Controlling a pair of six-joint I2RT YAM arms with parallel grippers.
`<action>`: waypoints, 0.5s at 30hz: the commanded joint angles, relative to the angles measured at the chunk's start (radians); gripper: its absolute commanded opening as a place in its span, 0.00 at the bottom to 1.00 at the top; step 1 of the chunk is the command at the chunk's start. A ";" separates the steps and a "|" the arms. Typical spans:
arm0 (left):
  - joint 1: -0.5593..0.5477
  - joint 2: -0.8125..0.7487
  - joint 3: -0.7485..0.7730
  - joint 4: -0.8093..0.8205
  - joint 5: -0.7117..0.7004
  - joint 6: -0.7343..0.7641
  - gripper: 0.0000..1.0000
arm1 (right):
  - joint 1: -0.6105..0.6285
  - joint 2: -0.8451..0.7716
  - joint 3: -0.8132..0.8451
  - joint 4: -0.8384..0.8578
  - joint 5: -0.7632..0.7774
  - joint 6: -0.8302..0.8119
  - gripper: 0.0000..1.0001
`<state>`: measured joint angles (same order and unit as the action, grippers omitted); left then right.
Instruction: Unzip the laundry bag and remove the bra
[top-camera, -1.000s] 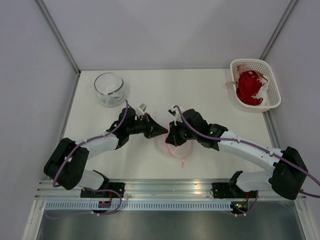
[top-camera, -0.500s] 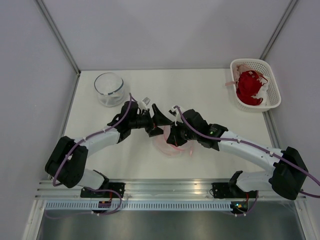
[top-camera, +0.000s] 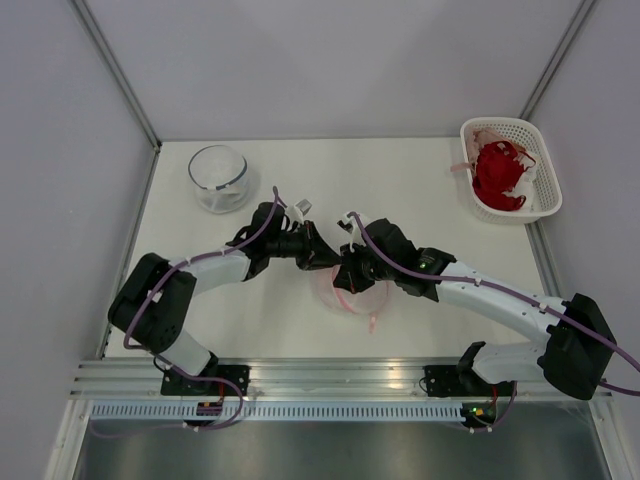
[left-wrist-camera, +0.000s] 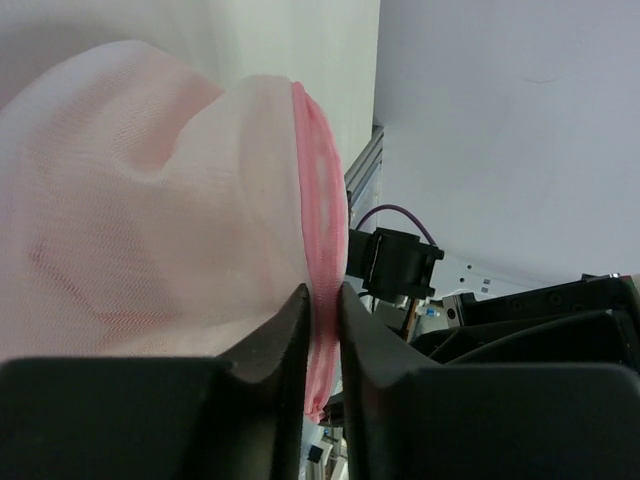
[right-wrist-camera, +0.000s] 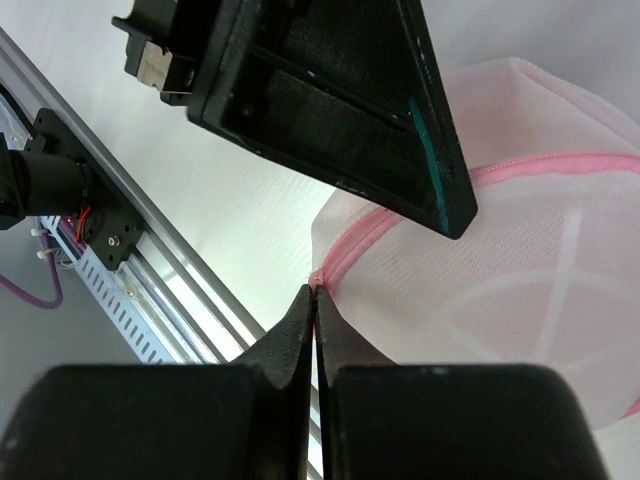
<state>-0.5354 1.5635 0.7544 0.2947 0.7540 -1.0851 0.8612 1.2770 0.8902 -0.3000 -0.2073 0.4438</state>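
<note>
The laundry bag (top-camera: 360, 297), a white mesh pod with a pink zipper rim, lies mid-table between both arms. My left gripper (top-camera: 328, 262) reaches it from the left. In the left wrist view its jaws (left-wrist-camera: 322, 292) are closed on the pink rim (left-wrist-camera: 318, 200), which fills the gap between them. My right gripper (top-camera: 343, 278) is shut, pinching the zipper's end (right-wrist-camera: 317, 280) at its fingertips (right-wrist-camera: 316, 292). The left gripper's black finger (right-wrist-camera: 330, 110) hangs just above the bag (right-wrist-camera: 520, 300). The bra shows only as a pale pink tint (left-wrist-camera: 110, 260) through the mesh.
A clear glass bowl (top-camera: 218, 178) stands at the back left. At the back right, a white lattice basket (top-camera: 541, 196) holds a red garment (top-camera: 498, 175). An aluminium rail (top-camera: 330, 375) runs along the near edge. Grey walls close off the table's other sides.
My left gripper opened wide at the bag and closed again on its pink rim. The right gripper stayed shut on the zipper end.
</note>
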 joint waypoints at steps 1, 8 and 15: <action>-0.003 0.026 -0.012 0.101 0.064 -0.001 0.20 | 0.006 -0.015 0.018 0.016 0.011 -0.011 0.00; -0.006 0.052 -0.006 0.133 0.091 -0.016 0.02 | 0.006 -0.019 0.019 0.012 0.017 -0.010 0.01; 0.041 0.024 -0.041 0.130 0.021 -0.036 0.02 | 0.006 -0.042 0.021 -0.056 0.086 -0.013 0.01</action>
<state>-0.5228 1.6104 0.7376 0.3786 0.8017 -1.0897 0.8616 1.2705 0.8902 -0.3267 -0.1757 0.4438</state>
